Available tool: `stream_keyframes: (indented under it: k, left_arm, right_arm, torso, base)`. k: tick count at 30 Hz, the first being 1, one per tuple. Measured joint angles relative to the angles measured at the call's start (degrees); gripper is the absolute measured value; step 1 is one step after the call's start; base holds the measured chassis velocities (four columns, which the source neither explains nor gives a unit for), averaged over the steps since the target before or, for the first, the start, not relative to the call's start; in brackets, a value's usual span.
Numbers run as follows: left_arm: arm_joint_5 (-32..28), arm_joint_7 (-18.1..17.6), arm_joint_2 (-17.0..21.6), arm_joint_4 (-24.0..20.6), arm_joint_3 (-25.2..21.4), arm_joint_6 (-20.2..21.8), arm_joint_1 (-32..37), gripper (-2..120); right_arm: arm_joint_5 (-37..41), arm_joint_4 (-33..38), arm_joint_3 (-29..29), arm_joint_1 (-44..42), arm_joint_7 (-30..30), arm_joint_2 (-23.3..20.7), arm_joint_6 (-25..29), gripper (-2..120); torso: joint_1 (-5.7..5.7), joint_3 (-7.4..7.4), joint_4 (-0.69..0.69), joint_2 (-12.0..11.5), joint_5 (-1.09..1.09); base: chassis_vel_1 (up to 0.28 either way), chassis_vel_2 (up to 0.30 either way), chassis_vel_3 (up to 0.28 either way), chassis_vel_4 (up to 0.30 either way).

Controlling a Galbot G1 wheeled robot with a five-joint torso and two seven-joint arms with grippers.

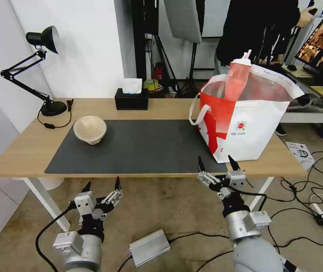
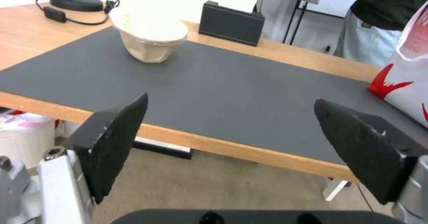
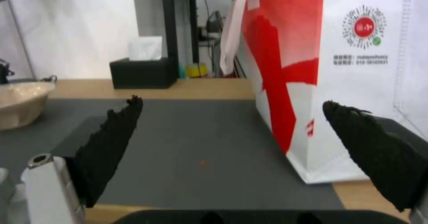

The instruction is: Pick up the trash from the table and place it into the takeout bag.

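Though unseen from wrists, cup (image 1: 237,77) inside bag (image 1: 252,124).

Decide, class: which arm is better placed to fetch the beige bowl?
Left, probably: the left gripper hangs open nearer the beige pulp bowl; the right gripper sits by the takeout bag.

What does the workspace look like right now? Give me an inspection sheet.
Surface: table with dark grey mat, a small speck on the mat.
Job's things: beige pulp bowl on the mat's left end; red plastic cup stands in the takeout bag at the table's right end.
Clutter: black tissue box, desk lamp at the back.
Grippers: left tool and right tool open, empty, in front of the table's front edge.
Cables: lamp cord on the table; floor cables on the right.
Surroundings: silver box on the floor; person behind the bag.
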Motion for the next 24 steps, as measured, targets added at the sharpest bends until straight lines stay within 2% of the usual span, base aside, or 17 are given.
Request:
stream_keyframes:
  k: [24]
  left_arm:
    - [-0.01, 0.03, 0.20, -0.80, -0.72, -0.07, 0.85, 100]
  right_arm:
    - [-2.04, -0.03, -0.16, -3.18, 2.35, 1.07, -1.51, 100]
  torso:
    - [0.00, 0.00, 0.01, 0.00, 0.00]
  base:
    - [0.000, 0.000, 0.000, 0.000]
